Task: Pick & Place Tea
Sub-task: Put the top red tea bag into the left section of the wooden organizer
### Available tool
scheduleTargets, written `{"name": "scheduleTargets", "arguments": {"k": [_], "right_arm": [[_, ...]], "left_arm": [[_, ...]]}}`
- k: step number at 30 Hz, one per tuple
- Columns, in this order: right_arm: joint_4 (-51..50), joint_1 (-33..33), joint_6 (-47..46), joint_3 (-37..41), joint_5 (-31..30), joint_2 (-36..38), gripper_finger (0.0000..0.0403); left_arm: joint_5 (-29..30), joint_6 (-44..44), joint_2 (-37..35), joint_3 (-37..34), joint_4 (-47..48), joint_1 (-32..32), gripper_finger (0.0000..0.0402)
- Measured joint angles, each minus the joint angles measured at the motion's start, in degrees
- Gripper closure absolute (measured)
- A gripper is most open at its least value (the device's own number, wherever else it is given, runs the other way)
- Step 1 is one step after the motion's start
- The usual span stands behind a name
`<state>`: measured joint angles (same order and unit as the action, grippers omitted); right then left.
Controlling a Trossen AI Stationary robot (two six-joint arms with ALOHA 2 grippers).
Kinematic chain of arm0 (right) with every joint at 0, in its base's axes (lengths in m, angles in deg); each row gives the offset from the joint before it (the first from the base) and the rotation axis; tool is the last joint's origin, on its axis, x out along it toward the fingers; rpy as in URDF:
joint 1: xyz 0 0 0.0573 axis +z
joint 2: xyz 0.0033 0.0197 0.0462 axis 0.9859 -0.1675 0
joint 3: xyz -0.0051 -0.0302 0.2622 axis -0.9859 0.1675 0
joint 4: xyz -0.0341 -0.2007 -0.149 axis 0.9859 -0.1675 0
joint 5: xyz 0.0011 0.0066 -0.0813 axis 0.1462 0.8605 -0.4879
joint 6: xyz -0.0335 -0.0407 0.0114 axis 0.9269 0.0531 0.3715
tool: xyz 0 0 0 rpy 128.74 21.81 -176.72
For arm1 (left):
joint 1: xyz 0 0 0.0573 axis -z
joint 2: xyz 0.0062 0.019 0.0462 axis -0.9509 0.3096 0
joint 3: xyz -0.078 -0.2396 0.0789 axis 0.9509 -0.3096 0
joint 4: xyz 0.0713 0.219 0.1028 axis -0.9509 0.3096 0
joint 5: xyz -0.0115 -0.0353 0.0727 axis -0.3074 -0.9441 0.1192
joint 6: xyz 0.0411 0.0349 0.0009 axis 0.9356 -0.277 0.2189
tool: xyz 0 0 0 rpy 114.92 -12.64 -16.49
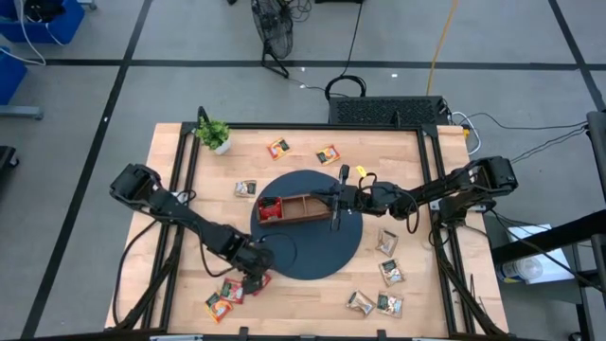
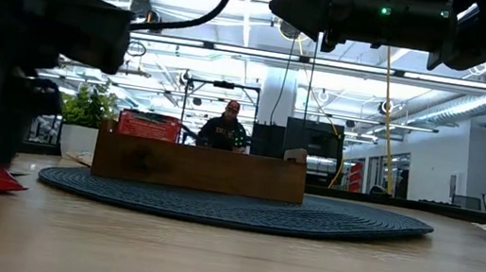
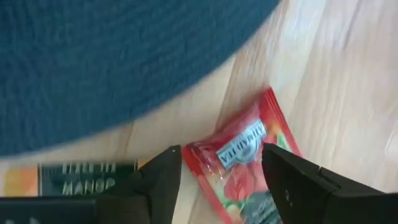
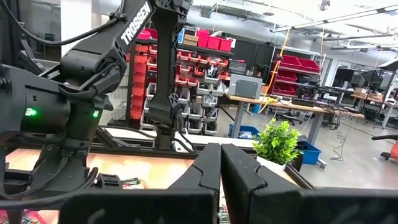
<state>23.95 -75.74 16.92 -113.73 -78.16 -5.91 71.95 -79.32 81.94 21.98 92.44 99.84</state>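
A red tea sachet (image 3: 239, 155) lies flat on the wood just off the near left rim of the round blue mat (image 1: 308, 248). My left gripper (image 3: 221, 180) points down over it, open, one finger on each side of it. In the high view this gripper (image 1: 254, 280) is near the table's front left. The wooden tray (image 1: 301, 206) rests on the mat, with red sachets (image 1: 271, 208) in its left compartment. My right gripper (image 1: 335, 205) hangs shut above the tray's right end, holding nothing. My left gripper comes from above, with its two fingers (image 3: 155, 180) on either side of the red sachet's lower half (image 3: 211, 177), across its width. The sachet lies flat on the table. Whether the fingers touch it, I cannot tell.
More sachets lie beside the left gripper (image 1: 225, 297), at the near right (image 1: 377, 303), the right (image 1: 387, 242) and the far side (image 1: 278, 148). A potted plant (image 1: 214, 134) stands at the far left corner. Black frame rails run along both table sides.
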Motion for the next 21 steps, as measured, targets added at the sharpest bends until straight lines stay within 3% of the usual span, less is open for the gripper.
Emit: {"name": "scheduleTargets", "arguments": {"k": [8,18,21], "right_arm": [[0.0,0.0,0.0,0.0,0.0,0.0,0.0403],[-0.1,0.0,0.3,0.0,0.0,0.0,0.0403],[0.0,0.0,0.5,0.0,-0.1,0.0,0.0403]], "left_arm": [[-0.8,0.3,1.2,-0.3,-2.1,-0.3,0.0231],[-2.4,3.3,1.6,-0.3,-2.2,-0.1,0.0382],[-2.2,4.8,1.5,-0.3,-2.1,-0.3,0.039]]}}
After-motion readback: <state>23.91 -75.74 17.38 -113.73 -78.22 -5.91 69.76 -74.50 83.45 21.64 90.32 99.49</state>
